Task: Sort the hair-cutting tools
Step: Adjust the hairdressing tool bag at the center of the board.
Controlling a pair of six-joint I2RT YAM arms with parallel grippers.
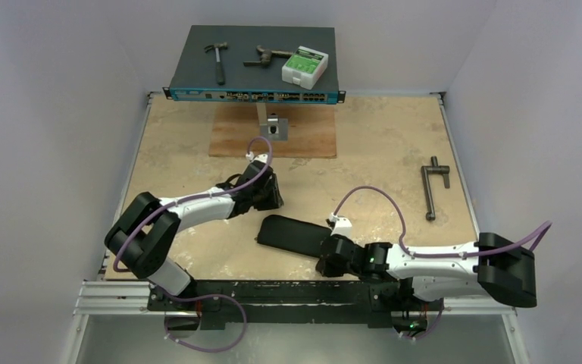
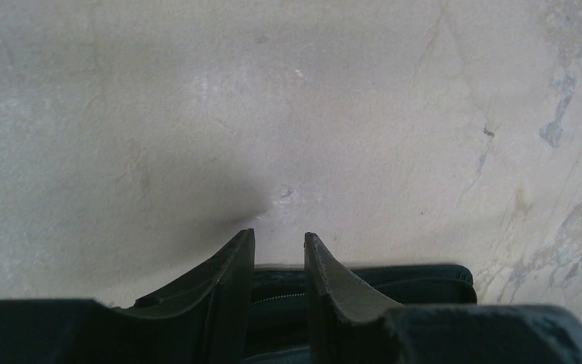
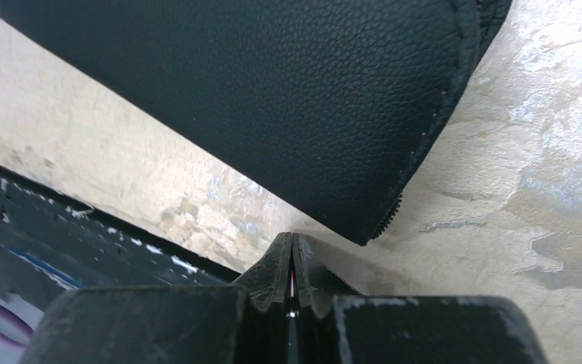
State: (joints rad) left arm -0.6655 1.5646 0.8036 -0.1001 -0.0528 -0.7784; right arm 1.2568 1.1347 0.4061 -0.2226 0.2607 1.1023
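None of the hair-cutting tools shows in any view. A black zip case (image 1: 292, 236) lies shut on the table between the two arms. My left gripper (image 1: 269, 196) hovers just beyond its far edge, jaws a little apart and empty (image 2: 279, 239). Behind those fingers a strip of the case (image 2: 424, 280) and its zip shows. My right gripper (image 1: 323, 264) sits low at the near right corner of the case (image 3: 273, 91). It is shut, fingertips pressed together (image 3: 292, 238), and I see nothing held between them.
At the back a dark network switch (image 1: 254, 91) carries a hammer (image 1: 217, 59), a rusty tool (image 1: 269, 55) and a green-and-white box (image 1: 305, 67). In front of it lies a wooden board (image 1: 303, 136) with a small metal block (image 1: 274, 127). A grey T-shaped bar (image 1: 433, 186) lies at the right.
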